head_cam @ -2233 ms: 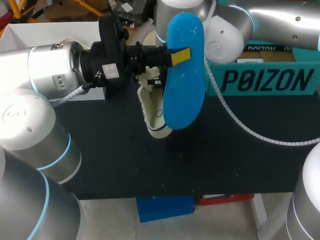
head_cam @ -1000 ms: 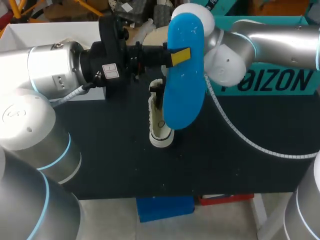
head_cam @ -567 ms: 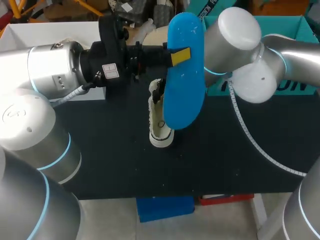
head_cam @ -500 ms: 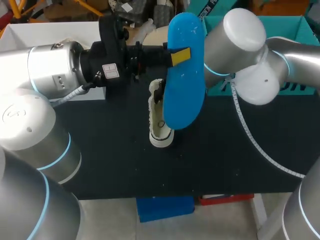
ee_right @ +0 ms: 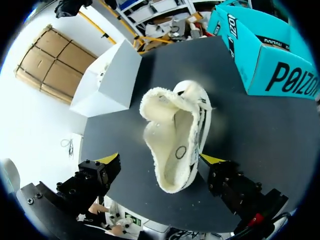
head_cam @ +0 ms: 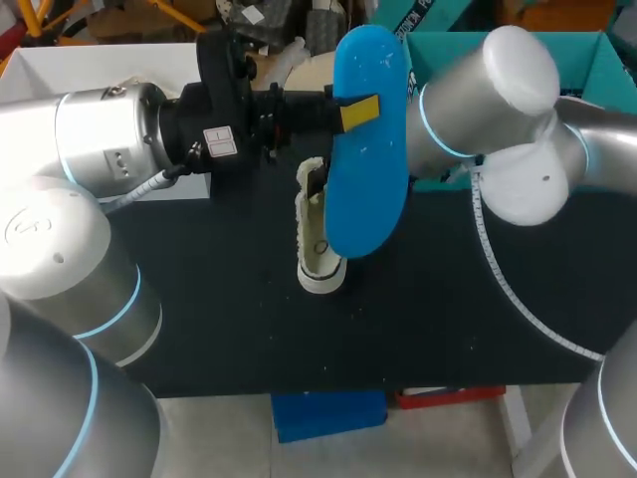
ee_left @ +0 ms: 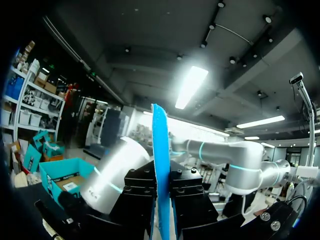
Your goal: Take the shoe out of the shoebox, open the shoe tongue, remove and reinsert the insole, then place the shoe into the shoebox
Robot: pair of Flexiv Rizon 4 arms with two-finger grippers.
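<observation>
Insole: the blue insole stands on edge in the air above the table, long axis roughly vertical. It sits high, I judge, so that the shoe's mouth below is free to work on.

Left gripper: the left gripper is clamped on the insole across its middle. In the left wrist view the thin blue sheet runs straight up between the two dark fingers, both pressed on it. A mid-length grip likely keeps the soft sheet from drooping.

Shoe: the white fleece-lined shoe rests on the table on its sole, partly behind the insole from the head view. Its tongue is folded open and the lining shows, so the cavity is bare for the insole to go back in.

Right gripper: the right gripper hangs over the shoe, its yellow-tipped fingers spread wide, one on each side. One tip sits just beside the shoe's wall, the other apart from it. Probably moving off the shoe now.

Shoebox: the teal shoebox stands at the table's far right, apart from the shoe. A white box stands at the far left.

Stage: insole out, reinsertion and boxing not yet done.
</observation>
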